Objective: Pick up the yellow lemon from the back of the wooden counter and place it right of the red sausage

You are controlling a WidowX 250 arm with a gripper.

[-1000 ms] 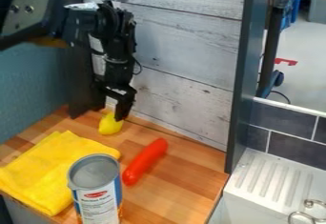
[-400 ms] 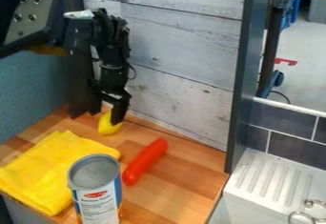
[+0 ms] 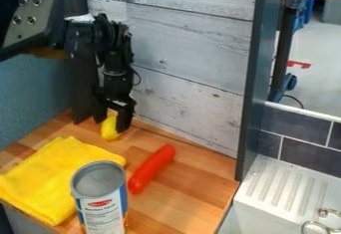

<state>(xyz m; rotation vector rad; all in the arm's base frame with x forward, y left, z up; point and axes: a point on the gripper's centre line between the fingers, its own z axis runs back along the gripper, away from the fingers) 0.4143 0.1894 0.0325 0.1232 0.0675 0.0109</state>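
Note:
The black gripper (image 3: 111,122) hangs at the back left of the wooden counter, pointing down, its two fingers apart. A yellow lemon-like object (image 3: 109,130) lies low between them, its right side partly hidden by the nearer finger; whether they touch it I cannot tell. In front lies a folded yellow cloth (image 3: 52,174). A red sausage-shaped object (image 3: 152,169) rests diagonally to the right of the cloth. An upright can (image 3: 100,198) with a grey top stands near the front edge, overlapping the cloth's right side in the view.
A whitewashed plank wall (image 3: 186,54) runs behind the counter (image 3: 193,183), with a teal wall (image 3: 37,93) at left. A dark upright panel (image 3: 255,78) divides the counter from the white ribbed drainer (image 3: 286,188), where a metal object lies at the lower right.
The gripper has come down and a little to the left, and its nearer finger covers more of the yellow object's right side. The yellow object has shifted slightly left.

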